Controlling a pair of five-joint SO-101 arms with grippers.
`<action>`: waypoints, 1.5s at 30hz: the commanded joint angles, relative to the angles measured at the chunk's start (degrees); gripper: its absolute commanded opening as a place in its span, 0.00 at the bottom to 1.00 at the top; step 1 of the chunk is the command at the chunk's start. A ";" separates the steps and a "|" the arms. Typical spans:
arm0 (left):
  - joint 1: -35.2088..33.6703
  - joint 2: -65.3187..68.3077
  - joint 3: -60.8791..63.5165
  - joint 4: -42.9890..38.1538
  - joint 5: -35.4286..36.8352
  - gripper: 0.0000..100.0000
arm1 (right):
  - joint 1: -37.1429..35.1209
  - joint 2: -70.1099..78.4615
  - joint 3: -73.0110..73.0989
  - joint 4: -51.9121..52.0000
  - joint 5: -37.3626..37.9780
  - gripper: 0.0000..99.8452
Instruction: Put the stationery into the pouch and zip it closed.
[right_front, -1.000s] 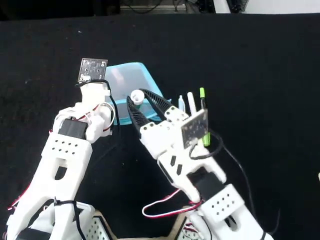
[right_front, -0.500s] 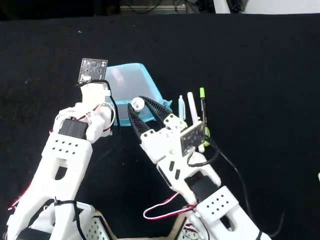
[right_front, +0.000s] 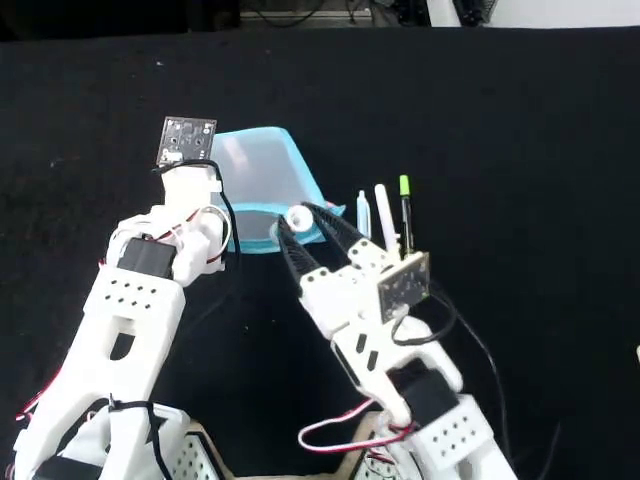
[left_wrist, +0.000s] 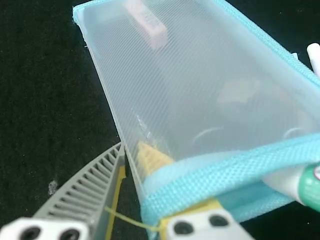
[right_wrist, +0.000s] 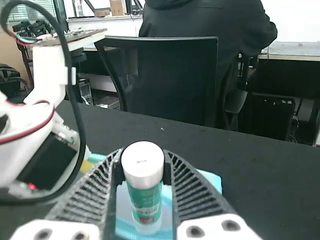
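A translucent pouch (right_front: 262, 180) with cyan trim lies at the table's middle, its open mouth toward the arms. My left gripper (left_wrist: 134, 156) is shut on the pouch's (left_wrist: 200, 85) corner by the mouth. My right gripper (right_front: 300, 226) is shut on a white-capped green glue stick (right_front: 298, 216) at the pouch's mouth. In the right wrist view the glue stick (right_wrist: 143, 190) stands upright between the fingers (right_wrist: 95, 190). A pink eraser (left_wrist: 145, 20) lies inside the pouch. Three pens (right_front: 384, 212), one blue-white, one white and one green-tipped, lie side by side right of the pouch.
The table (right_front: 520, 130) is covered in black cloth. The left arm (right_front: 150, 270) stands to the left of the right arm (right_front: 380, 330). A chair (right_wrist: 160, 75) and a seated person are in the room behind.
My right gripper has drawn back toward the front and to the right with the glue stick, from over the pouch to its mouth. The left arm has kept still.
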 joint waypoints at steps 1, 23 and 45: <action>0.48 0.88 4.09 0.44 0.18 0.03 | 1.67 -12.26 -0.75 18.37 0.18 0.01; 0.48 0.88 4.09 0.35 0.18 0.03 | 1.76 16.40 -27.65 27.60 0.18 0.01; 0.48 0.88 4.00 0.35 0.18 0.03 | 1.76 26.24 -17.80 17.67 -0.09 0.01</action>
